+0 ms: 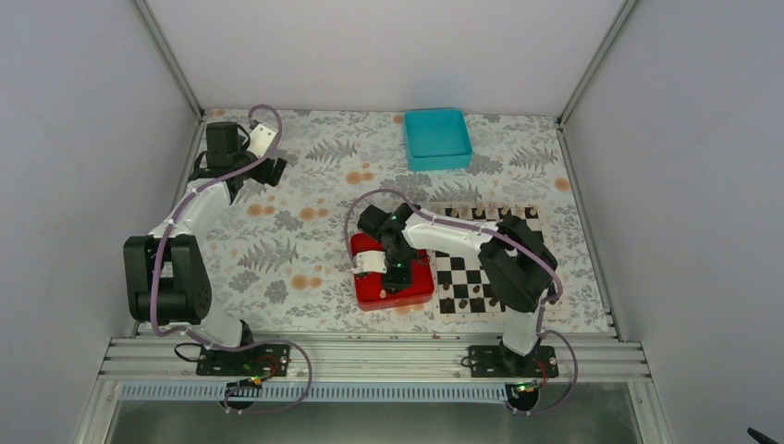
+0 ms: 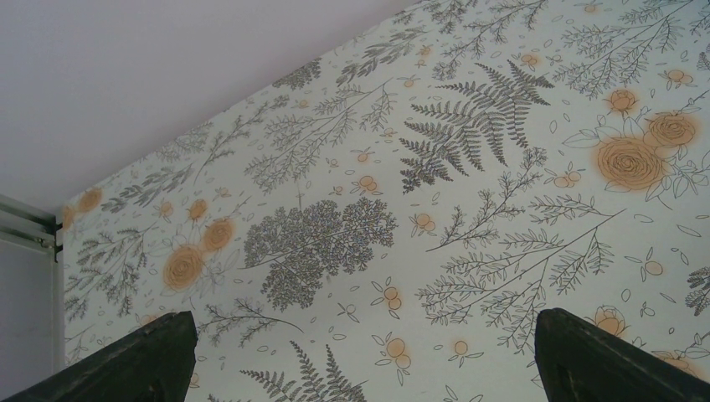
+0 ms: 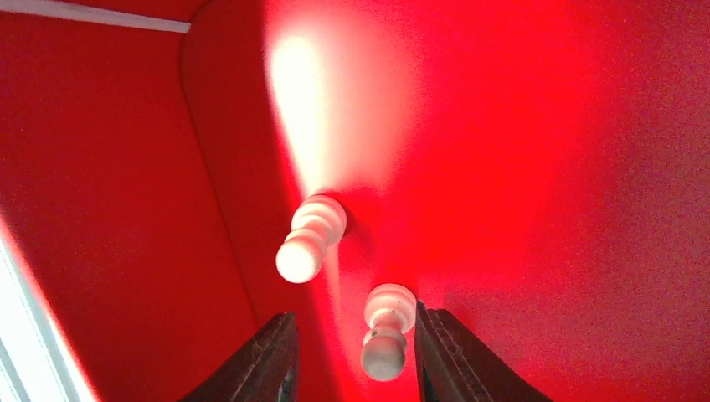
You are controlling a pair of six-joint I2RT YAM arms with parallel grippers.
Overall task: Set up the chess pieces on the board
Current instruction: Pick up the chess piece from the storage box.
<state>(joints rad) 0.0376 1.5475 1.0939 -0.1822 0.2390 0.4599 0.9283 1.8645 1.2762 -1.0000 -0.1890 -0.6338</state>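
Down between the dark fingers (image 3: pixel 272 356) of the right end effector (image 3: pixel 356 352) stands a pale pawn (image 3: pixel 385 331), upright on the floor of the red tray (image 3: pixel 544 209). One finger sits right against the pawn's base and the other stands off with a clear gap, so the jaws are apart around it, not clamped. A second pale piece (image 3: pixel 311 239) stands just beside the first, close to the tray's wall.

From above, the right arm reaches left across to that red tray, which lies against the left edge of the board (image 1: pixel 467 277). The checkered board rests on the flowered tabletop (image 1: pixel 305 240) in front of the right arm's base, and a few small dark pieces (image 1: pixel 461 302) show along its near edge. A teal tray (image 1: pixel 437 139) sits well apart at the far side.

The left end effector (image 2: pixel 362 335) hangs over bare floral tabletop near the far left corner, jaws spread wide with nothing between them.
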